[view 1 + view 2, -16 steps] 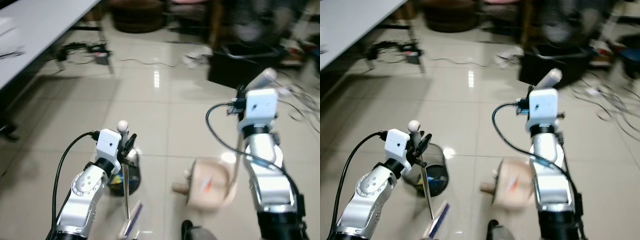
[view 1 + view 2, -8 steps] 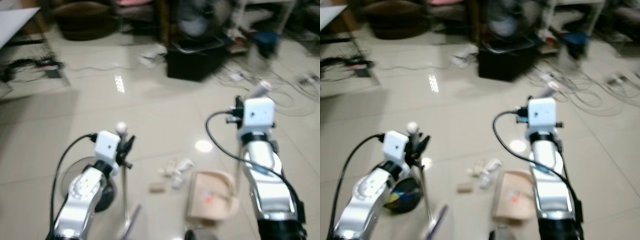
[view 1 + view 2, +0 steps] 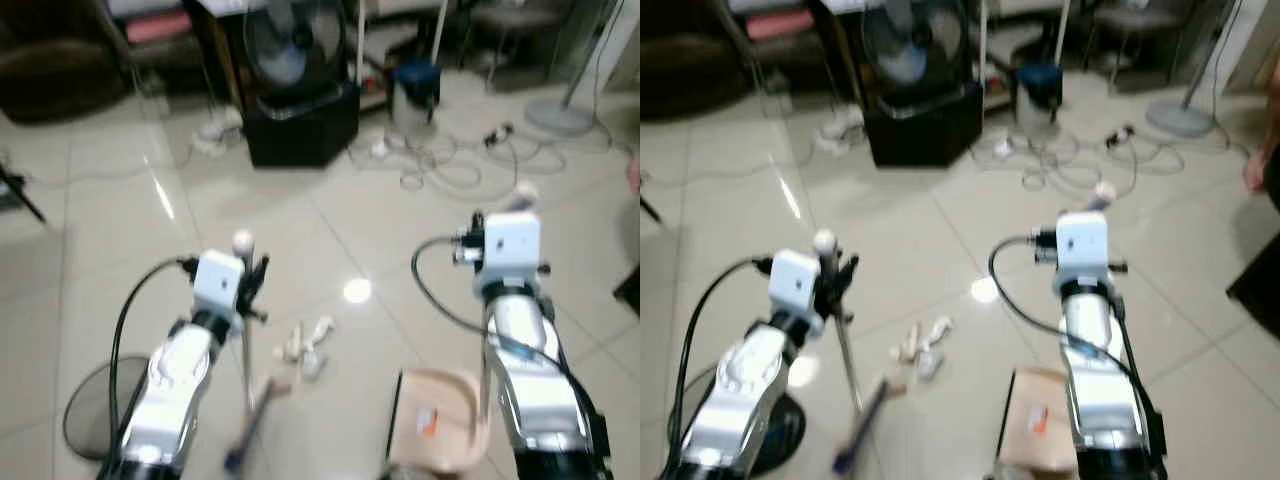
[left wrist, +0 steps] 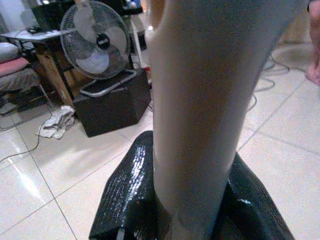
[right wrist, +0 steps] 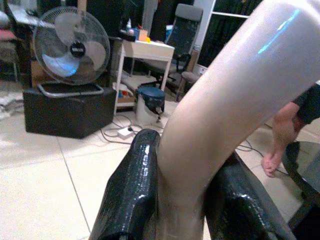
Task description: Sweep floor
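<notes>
- Down on the tiled floor [image 3: 120,250], the broom [image 3: 247,345] stands nearly upright in the left gripper [image 3: 252,283], its thin pole running down to a blurred purple head near the robot's feet.
- Its white knob tops the pole just above the gripper.
- Seen from the left wrist, the jaws are pressed onto the pale handle [image 4: 200,100], one black finger [image 4: 127,200] on each side of it.
- Just ahead of the broom head lies a small heap of crumpled white litter [image 3: 305,342], between the two arms.
- To the right of it the beige dustpan [image 3: 438,420] sits low by the floor, an orange mark on its face, close under the right arm.
- Its curved pale handle [image 5: 225,110] is pinched in the right gripper [image 3: 508,212]; the right wrist view shows the black fingers [image 5: 132,195] clamped on both sides.
- A dark round bin [image 3: 92,420] sits on the floor at the robot's left, partly behind the left arm.
- Farther off, a fan [image 3: 290,45] stands on a black box [image 3: 300,130].
- Near the box are a blue-lidded bucket [image 3: 415,90] and loose cables [image 3: 450,165] trailing over the tiles.
- White cloth [image 3: 215,130] lies left of the box.
- At the right, a person's bare foot stands on the floor, well apart from the robot.
</notes>
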